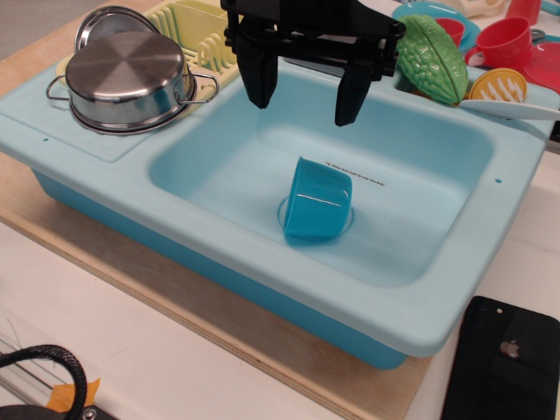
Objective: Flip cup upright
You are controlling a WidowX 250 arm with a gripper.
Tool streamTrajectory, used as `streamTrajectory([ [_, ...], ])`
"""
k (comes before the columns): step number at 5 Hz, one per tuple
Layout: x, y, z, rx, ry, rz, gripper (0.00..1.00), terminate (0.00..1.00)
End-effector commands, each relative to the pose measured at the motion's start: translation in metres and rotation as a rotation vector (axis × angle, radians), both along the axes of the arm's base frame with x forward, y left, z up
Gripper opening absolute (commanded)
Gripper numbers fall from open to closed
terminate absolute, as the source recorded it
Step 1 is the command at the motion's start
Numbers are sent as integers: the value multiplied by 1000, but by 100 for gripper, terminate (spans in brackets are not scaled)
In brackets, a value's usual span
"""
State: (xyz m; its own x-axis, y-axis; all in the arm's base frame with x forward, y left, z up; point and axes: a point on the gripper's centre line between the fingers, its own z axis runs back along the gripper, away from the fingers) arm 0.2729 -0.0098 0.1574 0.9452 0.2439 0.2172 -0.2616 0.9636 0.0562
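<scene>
Turquoise-blue tapered plastic cup [317, 210] lies tipped on its side over the drain in the pale blue plastic sink [455, 254], while the black hand [306, 94] hangs above it, spread wide and empty, seemingly lined up to straddle it.

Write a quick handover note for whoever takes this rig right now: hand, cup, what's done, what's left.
Hand: open, empty, hovering above the sink basin, not touching anything.
Turquoise cup: in the pale blue sink, over the drain, not upright; looks tipped or inverted with its closed base toward the camera.
Done: no grasp and no flip.
Left: lower the hand, grip the cup, turn it upright, set it down.
</scene>
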Motion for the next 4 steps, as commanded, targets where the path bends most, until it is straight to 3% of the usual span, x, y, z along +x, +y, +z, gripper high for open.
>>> streamTrajectory([
  [1,0,0,0,0,0,0,100,0],
  [2,-3,4,-9,-116,16,93,100,0],
  [4,-10,6,-26,-223,3,181,100,0],
])
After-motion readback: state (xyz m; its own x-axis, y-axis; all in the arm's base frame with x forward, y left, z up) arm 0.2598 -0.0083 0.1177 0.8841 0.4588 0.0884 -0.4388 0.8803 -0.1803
